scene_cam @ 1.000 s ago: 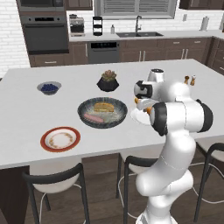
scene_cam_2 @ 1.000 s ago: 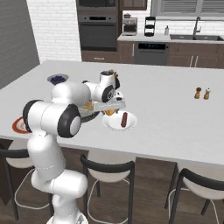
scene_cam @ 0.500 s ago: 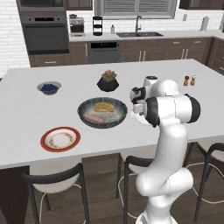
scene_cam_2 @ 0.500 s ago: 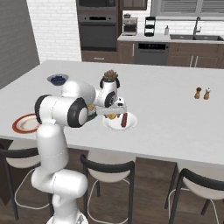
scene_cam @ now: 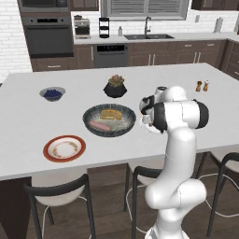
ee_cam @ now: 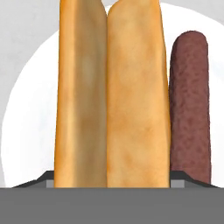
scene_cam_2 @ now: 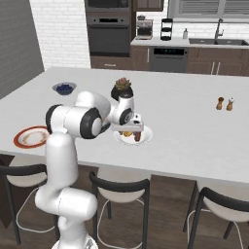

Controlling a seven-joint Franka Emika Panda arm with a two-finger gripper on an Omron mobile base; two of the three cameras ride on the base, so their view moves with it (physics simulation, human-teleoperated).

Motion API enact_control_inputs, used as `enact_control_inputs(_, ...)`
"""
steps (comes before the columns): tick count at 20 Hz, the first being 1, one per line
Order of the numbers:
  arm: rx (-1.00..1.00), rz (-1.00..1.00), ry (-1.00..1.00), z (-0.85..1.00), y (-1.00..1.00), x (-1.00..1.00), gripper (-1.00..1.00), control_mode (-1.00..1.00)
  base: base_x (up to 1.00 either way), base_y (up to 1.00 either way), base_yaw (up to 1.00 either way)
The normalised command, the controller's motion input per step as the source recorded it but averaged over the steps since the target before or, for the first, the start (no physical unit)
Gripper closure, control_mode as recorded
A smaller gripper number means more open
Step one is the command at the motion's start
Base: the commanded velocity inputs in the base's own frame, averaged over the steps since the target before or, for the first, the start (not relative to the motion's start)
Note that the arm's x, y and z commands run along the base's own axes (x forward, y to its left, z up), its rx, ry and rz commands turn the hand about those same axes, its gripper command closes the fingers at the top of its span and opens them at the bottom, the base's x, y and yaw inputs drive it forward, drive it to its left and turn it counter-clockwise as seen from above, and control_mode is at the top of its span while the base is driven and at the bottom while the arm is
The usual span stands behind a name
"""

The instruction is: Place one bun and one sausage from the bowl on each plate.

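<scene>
1. We see the gripper (scene_cam_2: 132,130) low over a white plate (scene_cam_2: 146,135) near the front edge of the island counter (scene_cam_2: 194,126); its jaws stand spread wide, one finger on each side of a bun (ee_cam: 111,94).
2. In the hand view the split bun runs lengthwise between the two fingertips (ee_cam: 48,178), which show just at its outer edges; we cannot tell whether they press on it or stand just clear.
3. The bun lies on the white plate, with one dark brown sausage (ee_cam: 189,105) just beside it, parallel.
4. The bowl (scene_cam: 109,120), wide and dark-rimmed, sits on the counter to the left of the arm in the left base view. We count one bun (scene_cam: 111,113) and one pinkish sausage (scene_cam: 100,126) in it.
5. We count two plates: the white one under the hand and a red-rimmed plate (scene_cam: 64,148) near the front edge, left of the bowl.
6. Beyond the bowl stand one black pot with a plant (scene_cam: 115,87) and, farther left, one small bowl of blue berries (scene_cam: 52,94).
7. Two small shakers (scene_cam_2: 224,103) stand together, well apart from the rest, toward the far right of the counter.
</scene>
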Motion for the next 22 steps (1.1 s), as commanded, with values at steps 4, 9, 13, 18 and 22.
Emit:
enact_control_inputs(4, 0.00, -0.02, -0.01, -0.01, -0.01, 0.03, -1.00, -1.00, 0.00, 0.00, 0.00)
enact_control_inputs(9, 0.00, 0.00, 0.00, 0.00, 0.00, 0.03, -1.00, -1.00, 0.00, 0.00, 0.00)
enact_control_inputs(13, 0.00, 0.00, 0.00, 0.00, 0.00, 0.02, -1.00, -1.00, 0.00, 0.00, 0.00)
enact_control_inputs(18, 0.00, 0.00, -0.02, 0.33, 0.00, -0.04, -1.00, -1.00, 0.00, 0.00, 0.00)
enact_control_inputs(22, 0.02, 0.00, -0.09, 0.86, 0.00, -0.35, -1.00, -1.00, 0.00, 0.00, 0.00)
